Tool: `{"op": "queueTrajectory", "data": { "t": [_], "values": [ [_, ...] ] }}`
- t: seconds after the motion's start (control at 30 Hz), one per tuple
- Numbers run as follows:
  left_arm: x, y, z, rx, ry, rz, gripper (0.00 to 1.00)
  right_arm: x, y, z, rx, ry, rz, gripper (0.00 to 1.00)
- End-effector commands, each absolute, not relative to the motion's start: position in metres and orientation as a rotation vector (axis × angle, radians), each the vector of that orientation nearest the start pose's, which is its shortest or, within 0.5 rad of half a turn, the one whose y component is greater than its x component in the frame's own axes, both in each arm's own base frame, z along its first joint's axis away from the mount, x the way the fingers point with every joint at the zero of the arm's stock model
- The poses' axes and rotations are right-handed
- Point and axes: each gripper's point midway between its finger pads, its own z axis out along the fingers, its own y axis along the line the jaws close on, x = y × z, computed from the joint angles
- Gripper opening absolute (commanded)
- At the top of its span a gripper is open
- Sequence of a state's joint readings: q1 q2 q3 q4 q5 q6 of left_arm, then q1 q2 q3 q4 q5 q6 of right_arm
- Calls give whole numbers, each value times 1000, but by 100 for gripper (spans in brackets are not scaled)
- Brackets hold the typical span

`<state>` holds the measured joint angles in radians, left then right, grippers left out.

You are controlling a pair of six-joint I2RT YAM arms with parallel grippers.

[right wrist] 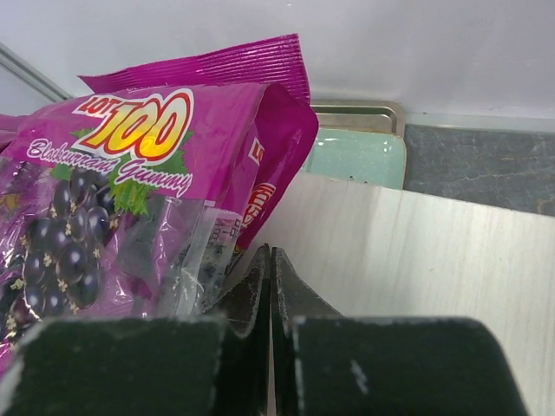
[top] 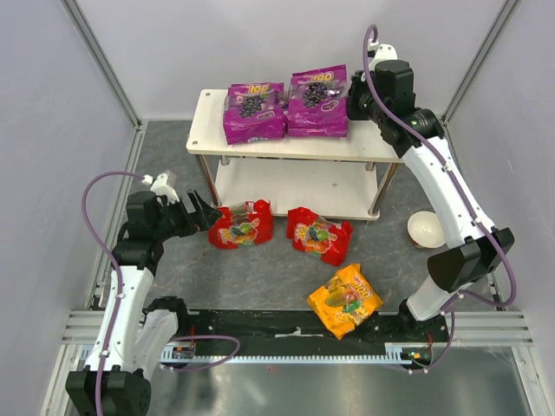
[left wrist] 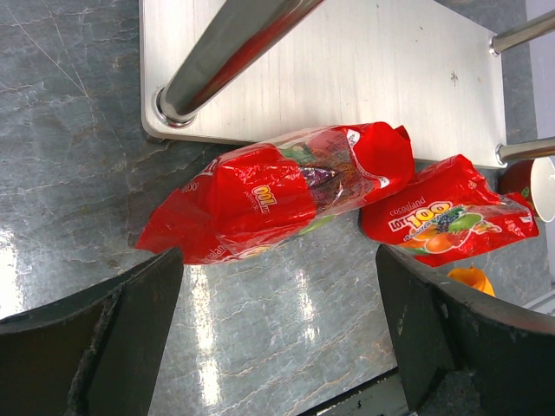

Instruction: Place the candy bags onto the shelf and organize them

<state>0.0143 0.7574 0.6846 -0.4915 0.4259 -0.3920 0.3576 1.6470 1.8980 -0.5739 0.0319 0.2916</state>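
Observation:
Two purple candy bags (top: pixel 254 111) (top: pixel 318 100) lie side by side on the top board of the shelf (top: pixel 364 146). Two red bags (top: pixel 242 224) (top: pixel 319 234) lie on the grey table in front of the shelf, and an orange-yellow bag (top: pixel 345 300) lies nearer me. My left gripper (top: pixel 205 213) is open, just left of the left red bag (left wrist: pixel 277 191); the other red bag (left wrist: pixel 447 221) shows to its right. My right gripper (top: pixel 354 101) is shut and empty, its tips (right wrist: pixel 271 260) by the right edge of the right purple bag (right wrist: pixel 130 191).
A small white bowl (top: pixel 426 229) stands on the table right of the shelf. A metal corner post (left wrist: pixel 234 48) of the shelf rises just beyond the left red bag. White walls enclose the back and sides.

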Motion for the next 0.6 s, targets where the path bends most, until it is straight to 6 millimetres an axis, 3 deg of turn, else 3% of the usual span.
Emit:
{"op": "queueTrajectory", "data": {
  "t": [0.0,0.57],
  "values": [
    [252,-88,190,-143,2112,-698,99,458,194,402,-113,1837,489,0],
    [252,-88,190,-146,2112,-697,99,450,225,408,-176,1822,569,1]
  ]
}}
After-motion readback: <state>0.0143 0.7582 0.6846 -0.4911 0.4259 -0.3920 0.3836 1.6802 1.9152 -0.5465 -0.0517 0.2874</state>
